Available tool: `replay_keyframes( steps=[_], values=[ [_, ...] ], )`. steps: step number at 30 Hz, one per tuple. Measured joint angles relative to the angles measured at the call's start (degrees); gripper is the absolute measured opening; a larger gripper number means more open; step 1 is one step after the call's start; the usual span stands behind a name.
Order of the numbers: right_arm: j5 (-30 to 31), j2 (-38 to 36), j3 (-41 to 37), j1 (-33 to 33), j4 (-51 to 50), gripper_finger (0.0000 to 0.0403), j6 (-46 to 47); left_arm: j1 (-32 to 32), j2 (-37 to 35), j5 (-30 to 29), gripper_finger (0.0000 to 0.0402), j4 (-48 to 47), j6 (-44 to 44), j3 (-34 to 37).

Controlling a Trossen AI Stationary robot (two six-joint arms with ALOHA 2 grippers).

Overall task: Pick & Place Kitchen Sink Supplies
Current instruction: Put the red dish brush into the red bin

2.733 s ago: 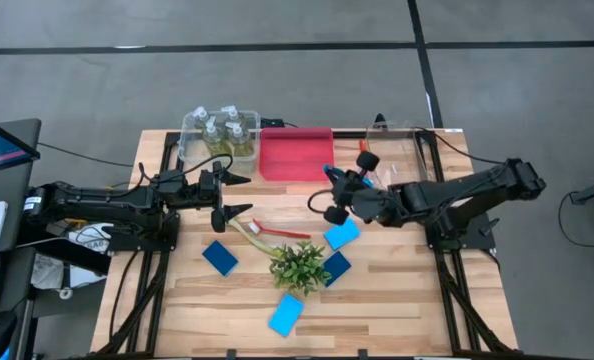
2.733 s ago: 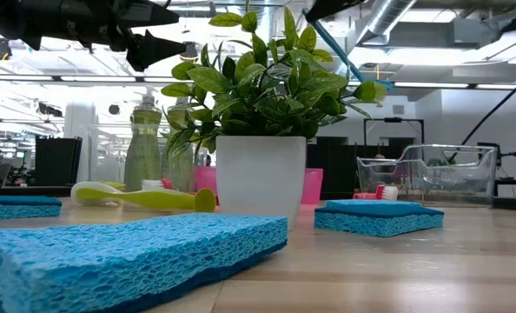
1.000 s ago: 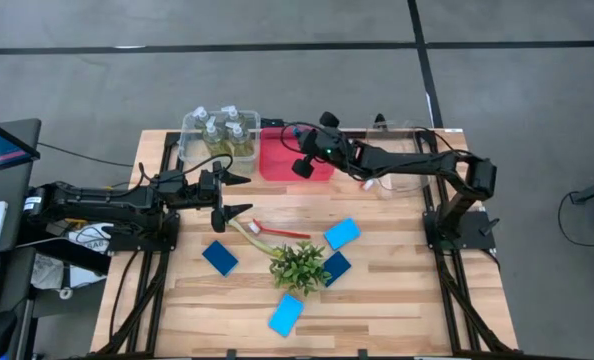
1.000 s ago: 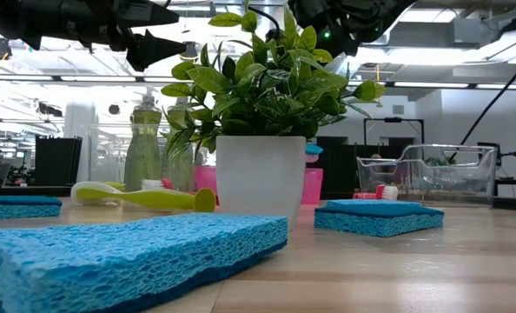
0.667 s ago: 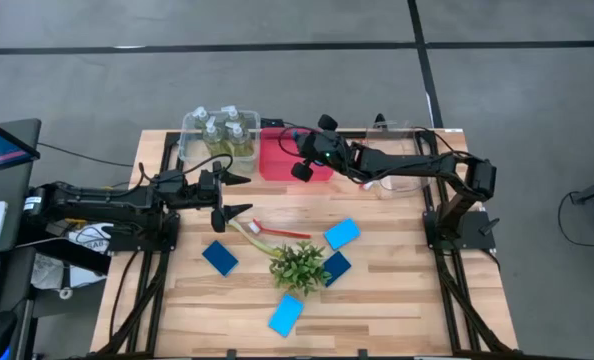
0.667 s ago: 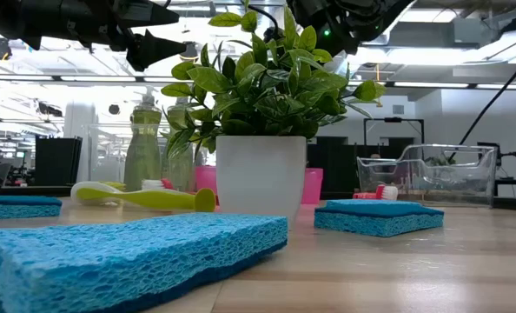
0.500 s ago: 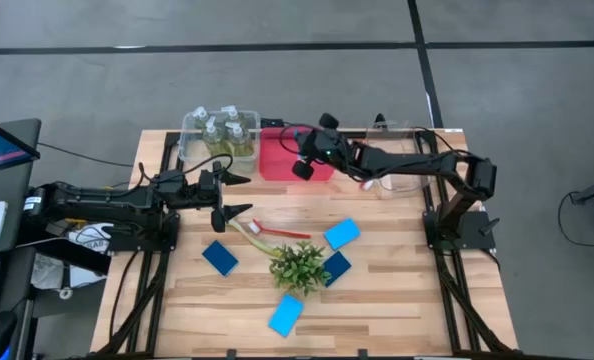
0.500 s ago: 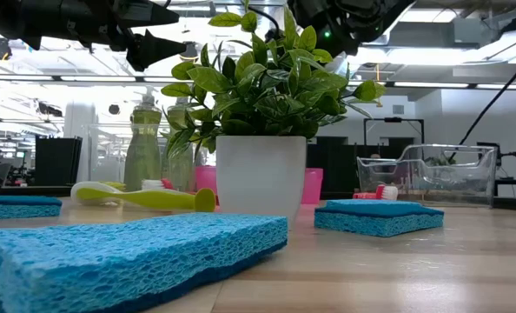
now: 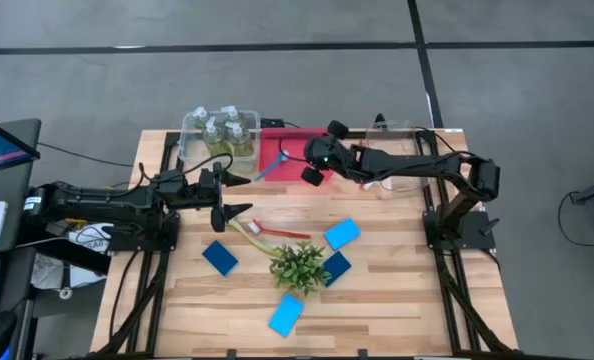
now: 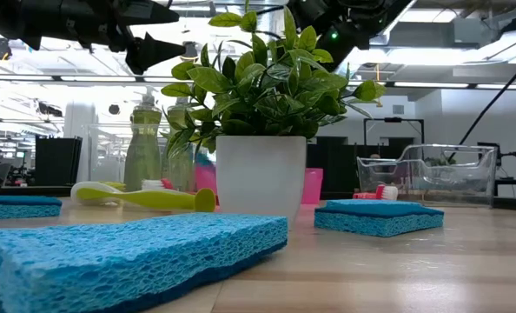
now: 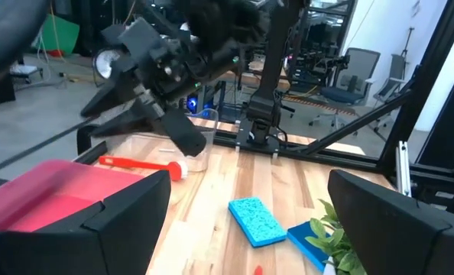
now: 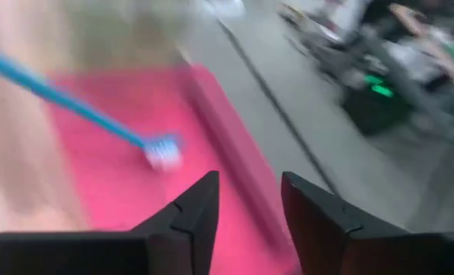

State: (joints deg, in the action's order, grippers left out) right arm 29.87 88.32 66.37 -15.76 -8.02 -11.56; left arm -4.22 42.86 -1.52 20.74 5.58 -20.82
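The right tool (image 9: 317, 165), fingers parted and empty, hovers beside the thin blue long-handled brush (image 9: 270, 166) in the red plastic bin (image 9: 295, 143); sponges remain on the tabletop (image 9: 397, 280).

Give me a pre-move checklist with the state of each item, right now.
1. Right claw let go of blue brush: ok, jaws apart, brush lies free.
2. Blue brush fully inside red bin: not ok, handle crosses the bin's edge.
3. Left claw open and waiting: ok.
4. Yellow brush and red brush lying ungripped on the table: ok.
5. Four bottles in clear bin: ok.
6. Plant upright: ok.
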Motion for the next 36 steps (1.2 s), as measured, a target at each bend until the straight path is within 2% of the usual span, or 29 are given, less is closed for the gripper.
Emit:
replay_keyframes(
  steps=[4, 8, 11, 14, 17, 19, 25, 36],
  values=[
    [11.56, -2.10, 0.00, 2.23, -8.35, 0.0152, 1.81, 0.04, 0.00, 0.00, 0.0356, -0.18, 0.77, 0.00],
    [12.35, -5.50, 0.00, 3.65, -18.56, 0.0153, 2.72, 0.04, 0.01, 0.00, 0.0356, -0.17, 0.75, 0.00],
    [8.43, -8.08, 0.00, 4.11, -28.26, 0.0145, 6.93, 0.01, 0.01, 0.00, 0.0356, -0.16, 0.75, 0.00],
    [0.21, -10.48, -0.41, 3.54, -37.22, 0.0133, 12.05, 0.01, 0.01, 0.00, 0.0356, -0.16, 0.77, 0.00],
    [-8.33, -12.07, -2.48, 3.25, -41.40, 0.0120, 14.88, 0.01, 0.01, 0.02, 0.0356, -0.17, 0.76, 0.00],
    [-11.70, -12.76, -4.54, 3.25, -41.73, 0.0115, 15.02, 0.01, 0.01, 0.02, 0.0356, -0.17, 0.77, 0.00],
    [-12.11, -12.59, -10.04, 3.81, -43.13, 0.0112, 7.89, 0.01, 0.01, 0.02, 0.0356, -0.18, 0.75, 0.00],
    [-11.85, -3.89, -10.08, 3.81, -42.46, 0.0112, -9.85, -0.03, 0.00, -0.42, 0.0356, -0.16, 0.75, 0.00]
  ],
)
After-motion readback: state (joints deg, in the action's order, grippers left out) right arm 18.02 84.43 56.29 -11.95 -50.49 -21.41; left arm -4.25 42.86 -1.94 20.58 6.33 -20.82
